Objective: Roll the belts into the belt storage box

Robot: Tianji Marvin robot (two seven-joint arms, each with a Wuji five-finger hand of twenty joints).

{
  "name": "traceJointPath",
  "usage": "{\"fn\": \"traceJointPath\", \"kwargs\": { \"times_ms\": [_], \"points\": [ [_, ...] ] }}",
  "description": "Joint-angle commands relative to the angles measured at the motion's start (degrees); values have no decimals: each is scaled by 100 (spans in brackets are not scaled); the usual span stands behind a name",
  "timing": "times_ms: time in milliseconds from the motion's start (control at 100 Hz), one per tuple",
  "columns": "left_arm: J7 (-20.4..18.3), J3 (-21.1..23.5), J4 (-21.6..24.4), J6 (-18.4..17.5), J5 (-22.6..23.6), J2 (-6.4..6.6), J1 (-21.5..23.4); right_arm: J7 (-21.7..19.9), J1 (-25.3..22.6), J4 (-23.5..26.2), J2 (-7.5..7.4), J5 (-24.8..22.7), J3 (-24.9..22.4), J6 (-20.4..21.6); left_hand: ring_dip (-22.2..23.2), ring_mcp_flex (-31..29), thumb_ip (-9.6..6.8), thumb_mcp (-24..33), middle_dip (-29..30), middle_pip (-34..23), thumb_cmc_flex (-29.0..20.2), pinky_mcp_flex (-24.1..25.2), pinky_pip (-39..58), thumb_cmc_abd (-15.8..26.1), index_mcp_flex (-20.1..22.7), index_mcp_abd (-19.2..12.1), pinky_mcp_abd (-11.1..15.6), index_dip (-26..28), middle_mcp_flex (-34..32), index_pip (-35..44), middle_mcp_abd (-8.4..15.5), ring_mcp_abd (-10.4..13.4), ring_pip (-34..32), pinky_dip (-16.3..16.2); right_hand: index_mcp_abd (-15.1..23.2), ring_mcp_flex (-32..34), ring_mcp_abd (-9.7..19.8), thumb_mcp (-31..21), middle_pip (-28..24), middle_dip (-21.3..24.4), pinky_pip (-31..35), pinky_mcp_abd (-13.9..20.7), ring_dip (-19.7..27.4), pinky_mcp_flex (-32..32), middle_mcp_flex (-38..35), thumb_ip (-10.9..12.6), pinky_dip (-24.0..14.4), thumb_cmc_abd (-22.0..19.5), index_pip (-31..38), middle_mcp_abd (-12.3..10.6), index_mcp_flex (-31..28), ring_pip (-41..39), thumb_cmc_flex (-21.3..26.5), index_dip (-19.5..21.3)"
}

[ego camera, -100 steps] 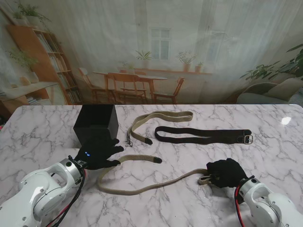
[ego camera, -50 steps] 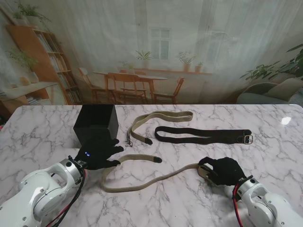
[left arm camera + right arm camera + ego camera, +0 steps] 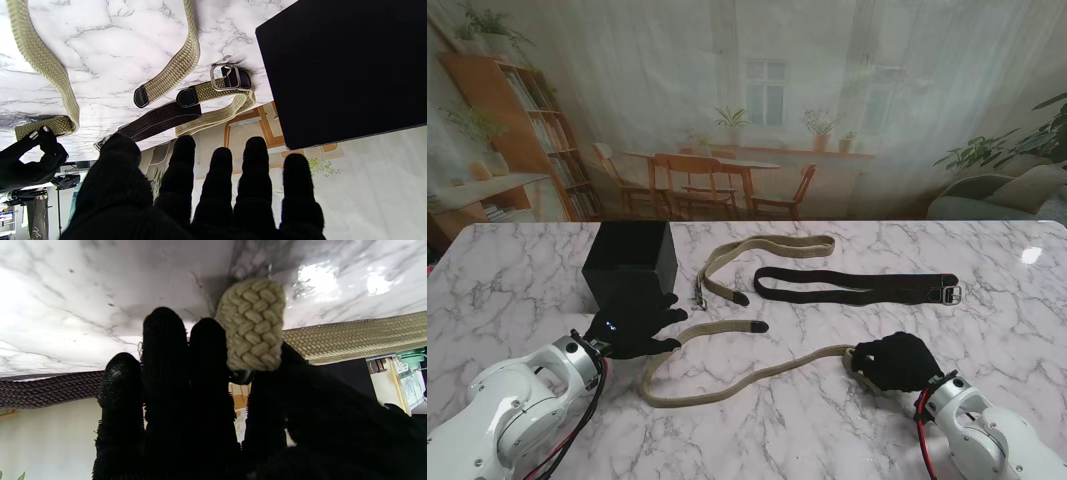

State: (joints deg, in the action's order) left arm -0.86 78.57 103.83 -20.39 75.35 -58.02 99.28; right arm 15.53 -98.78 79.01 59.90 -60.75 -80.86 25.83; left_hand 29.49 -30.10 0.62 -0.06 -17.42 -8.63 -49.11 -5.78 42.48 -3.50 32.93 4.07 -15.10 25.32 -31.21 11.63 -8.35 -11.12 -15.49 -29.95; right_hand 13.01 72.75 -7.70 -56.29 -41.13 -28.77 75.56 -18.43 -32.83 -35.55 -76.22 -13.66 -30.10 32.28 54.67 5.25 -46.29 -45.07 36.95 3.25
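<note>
The black belt storage box [image 3: 630, 264] stands far left on the marble table [image 3: 987, 290]; its inside cannot be seen. Three belts lie outside it: two woven tan, one dark. The near tan belt [image 3: 727, 385] has one end clenched in the right hand [image 3: 897, 362]. The far tan belt [image 3: 757, 255] and dark belt [image 3: 857, 288] lie beyond. The left hand [image 3: 632, 328] hovers with fingers spread, holding nothing, beside the box.
</note>
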Motion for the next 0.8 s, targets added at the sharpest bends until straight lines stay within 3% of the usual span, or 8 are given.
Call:
{"fn": "traceJointPath", "kwargs": {
  "times_ms": [0,170,230,320,430,470,550,790],
  "points": [
    [-90,-17,-29,22,-10,-3,6,-163,-17,37,-4,73,-17,47,27,65,-10,-127,-42,95,9,72,-189,295,-39,109,-203,64,136,-45,-106,-90,65,-106,-613,171,186,-75,315,97,-34,80,89,79,-289,-113,63,229,260,-570,-170,364,-224,137],
    [-90,-18,-40,18,-20,-3,-4,-654,-153,327,-16,192,-195,197,26,66,-11,-124,-43,93,-1,72,-191,300,-40,107,-199,64,132,-45,-95,-87,66,-107,-1315,-83,287,-239,934,406,-208,130,128,232,-151,382,94,-3,-1038,-527,-383,1155,-1447,905],
    [-90,-20,-45,15,-23,-3,-9,-1072,-256,557,-41,262,-321,235,26,66,-11,-124,-43,94,6,73,-192,302,-43,104,-202,63,136,-46,-107,-92,66,-107,-1508,-211,380,-222,1124,533,-281,164,232,305,-77,728,108,-103,-1527,-567,-383,1380,-1638,1562],
    [-94,-20,-50,11,-25,-3,-14,-1618,-373,859,-84,302,-479,308,26,70,-11,-124,-42,97,6,72,-193,300,-41,109,-201,64,138,-44,-112,-90,67,-107,-1771,-434,589,-257,1445,708,-428,301,459,418,121,762,159,-36,-1761,-679,-63,1779,-1648,1652],
    [-87,-17,-56,18,-32,-4,-12,-2099,-469,1131,-136,332,-622,404,27,67,-9,-128,-42,96,13,75,-197,304,-45,110,-201,64,137,-46,-105,-89,67,-106,-1939,-698,815,-457,1702,883,-582,523,696,513,402,764,197,94,-1961,-794,359,2137,-1224,1645],
    [-86,-15,-57,20,-31,-4,-10,-2268,-490,1211,-152,337,-658,430,28,66,-9,-129,-43,94,12,72,-195,302,-44,113,-201,64,131,-46,-106,-92,65,-107,-1960,-762,907,-492,1799,927,-651,621,802,521,461,374,218,268,-1967,-854,466,2245,-852,1660],
    [-86,-10,-56,23,-32,-5,-7,-2459,-512,1307,-176,336,-700,457,27,70,-10,-126,-42,95,10,73,-194,306,-46,102,-202,63,133,-47,-108,-92,68,-108,-2005,-835,1068,-687,2011,984,-723,818,954,474,473,156,255,629,-1913,-946,598,2371,-338,1699],
    [-102,-10,-60,18,-37,-4,-19,-2750,-499,1389,-223,169,-664,326,26,66,-12,-122,-42,98,-4,71,-197,302,-45,106,-199,63,136,-48,-109,-82,68,-108,-2283,-1005,1281,-1594,2418,1364,-874,1288,1287,295,791,460,447,1002,-1835,-1149,1195,2764,530,1766]
  ]
}}
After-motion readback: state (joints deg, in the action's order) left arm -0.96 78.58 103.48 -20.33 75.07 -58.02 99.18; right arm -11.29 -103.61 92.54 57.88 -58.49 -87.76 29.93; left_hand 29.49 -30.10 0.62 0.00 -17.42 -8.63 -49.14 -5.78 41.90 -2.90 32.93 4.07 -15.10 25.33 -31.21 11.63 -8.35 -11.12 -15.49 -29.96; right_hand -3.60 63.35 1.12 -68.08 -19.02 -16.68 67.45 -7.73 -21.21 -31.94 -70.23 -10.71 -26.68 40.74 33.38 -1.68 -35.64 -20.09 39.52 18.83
